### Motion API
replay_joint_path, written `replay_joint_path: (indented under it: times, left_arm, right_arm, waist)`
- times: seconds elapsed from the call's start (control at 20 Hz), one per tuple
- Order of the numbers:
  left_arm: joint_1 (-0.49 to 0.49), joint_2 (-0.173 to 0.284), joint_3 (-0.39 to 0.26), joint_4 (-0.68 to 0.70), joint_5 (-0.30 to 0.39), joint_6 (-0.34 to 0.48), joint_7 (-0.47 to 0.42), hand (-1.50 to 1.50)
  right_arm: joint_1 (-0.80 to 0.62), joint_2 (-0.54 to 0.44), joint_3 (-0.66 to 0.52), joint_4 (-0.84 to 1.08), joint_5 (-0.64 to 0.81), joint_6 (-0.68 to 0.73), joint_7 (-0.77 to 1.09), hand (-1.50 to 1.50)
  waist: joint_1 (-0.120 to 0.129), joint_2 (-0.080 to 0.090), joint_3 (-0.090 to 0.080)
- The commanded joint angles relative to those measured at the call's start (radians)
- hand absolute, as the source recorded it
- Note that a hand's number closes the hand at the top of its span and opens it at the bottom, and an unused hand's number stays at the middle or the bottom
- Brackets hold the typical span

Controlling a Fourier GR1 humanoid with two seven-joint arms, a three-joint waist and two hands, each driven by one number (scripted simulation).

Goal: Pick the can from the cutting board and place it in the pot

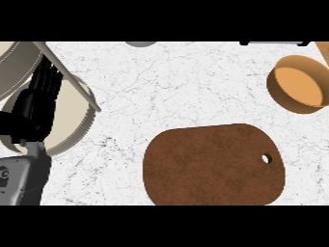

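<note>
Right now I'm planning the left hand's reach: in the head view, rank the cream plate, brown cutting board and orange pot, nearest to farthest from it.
1. Cream plate, directly under the left hand at far left.
2. Brown cutting board, lower centre.
3. Orange pot, upper right.

Brown cutting board [213,166] on white counter [181,87], orange pot [304,84] upper right, left hand [42,96] open at left.

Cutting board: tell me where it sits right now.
In the head view the brown cutting board lies at lower centre-right on the counter, below the orange pot.
</note>
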Motion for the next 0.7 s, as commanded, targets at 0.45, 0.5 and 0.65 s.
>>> replay_joint_path:
  times: [0.45, 0.5, 0.65]
  left_arm:
    - [-0.014, 0.013, -0.002, -0.066, 0.022, -0.021, 0.060, 0.00]
    - [-0.021, 0.017, 0.004, 0.005, 0.009, -0.031, 0.004, 0.00]
    - [-0.060, 0.018, 0.023, 0.029, 0.028, -0.035, 0.004, 0.00]
  right_arm:
    - [-0.155, -0.052, -0.028, 0.518, -0.011, 0.073, -0.102, -1.50]
    - [-0.191, -0.107, -0.032, 0.547, -0.018, 0.155, -0.127, -1.50]
    - [-0.182, -0.080, -0.020, 0.577, -0.017, 0.120, -0.246, -1.50]
  waist:
    - [0.029, 0.007, 0.002]
    - [0.029, 0.014, 0.002]
    - [0.022, 0.012, 0.002]
